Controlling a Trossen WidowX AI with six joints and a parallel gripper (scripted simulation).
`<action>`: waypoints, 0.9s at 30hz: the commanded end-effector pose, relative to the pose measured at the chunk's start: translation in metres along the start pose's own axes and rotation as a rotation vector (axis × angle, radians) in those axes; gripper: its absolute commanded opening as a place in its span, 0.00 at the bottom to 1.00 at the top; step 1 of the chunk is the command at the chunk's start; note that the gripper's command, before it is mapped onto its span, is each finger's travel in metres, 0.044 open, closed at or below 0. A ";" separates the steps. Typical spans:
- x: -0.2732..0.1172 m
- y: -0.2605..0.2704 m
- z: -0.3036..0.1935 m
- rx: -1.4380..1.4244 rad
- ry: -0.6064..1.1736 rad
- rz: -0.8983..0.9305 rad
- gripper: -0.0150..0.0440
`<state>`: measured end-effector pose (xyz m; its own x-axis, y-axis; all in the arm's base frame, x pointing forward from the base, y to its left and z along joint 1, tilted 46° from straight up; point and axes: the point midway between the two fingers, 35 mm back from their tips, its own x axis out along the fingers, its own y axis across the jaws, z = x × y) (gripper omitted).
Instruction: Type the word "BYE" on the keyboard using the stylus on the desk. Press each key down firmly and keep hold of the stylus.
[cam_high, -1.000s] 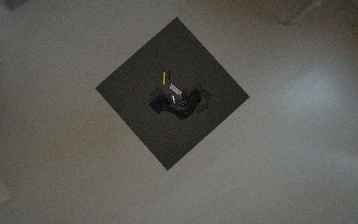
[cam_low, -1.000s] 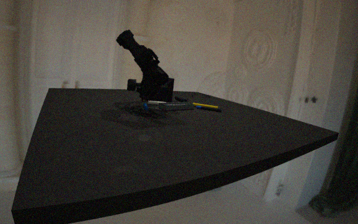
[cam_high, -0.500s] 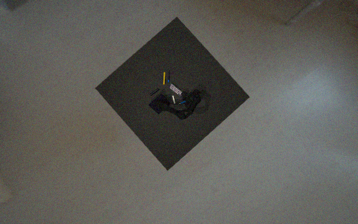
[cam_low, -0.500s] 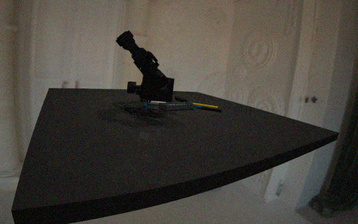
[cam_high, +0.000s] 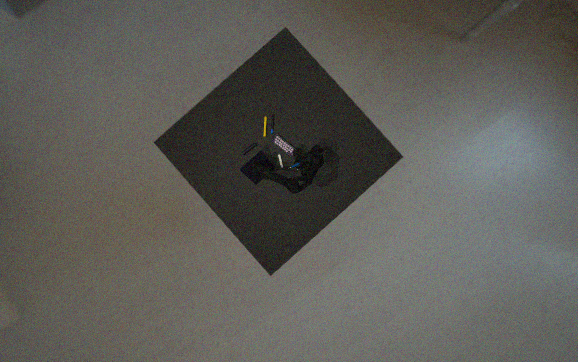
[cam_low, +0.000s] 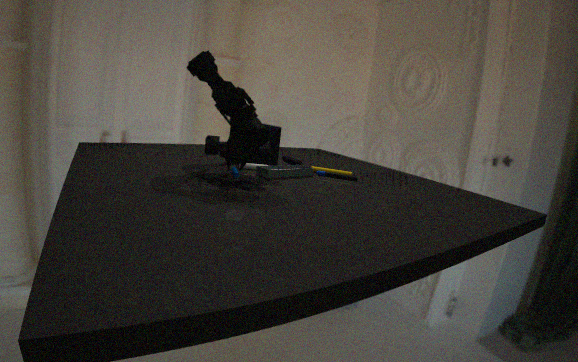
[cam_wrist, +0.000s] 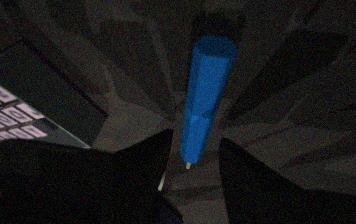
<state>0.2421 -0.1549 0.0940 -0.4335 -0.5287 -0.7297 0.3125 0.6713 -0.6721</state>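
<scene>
The blue stylus (cam_high: 295, 165) (cam_low: 235, 172) (cam_wrist: 207, 85) lies on the desk with its thin pale tip toward my fingers in the wrist view. My gripper (cam_wrist: 196, 140) is partly open, with one black finger on each side of the stylus's tip end. Gaps show between the stylus and both fingertips, so it is not gripped. The keyboard (cam_high: 284, 144) (cam_low: 285, 173) (cam_wrist: 50, 75) lies beside the stylus, at the left in the wrist view, with only a few pale keys showing there. The left finger hides part of it.
A white stick (cam_high: 280, 160) (cam_low: 254, 166) lies between the keyboard and the arm. A yellow stick (cam_high: 265, 126) (cam_low: 331, 170) and a dark pen with a blue end (cam_low: 342, 176) lie beyond the keyboard. Another dark stick (cam_high: 250, 148) lies near a dark square (cam_high: 251, 170) beside the arm.
</scene>
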 end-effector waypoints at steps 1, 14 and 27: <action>0.004 0.001 0.001 -0.010 0.005 -0.005 0.51; 0.006 0.000 0.003 -0.001 0.002 -0.001 0.38; 0.003 0.000 0.001 -0.001 0.002 -0.001 0.25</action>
<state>0.2418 -0.1589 0.0892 -0.4366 -0.5278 -0.7286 0.3088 0.6727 -0.6724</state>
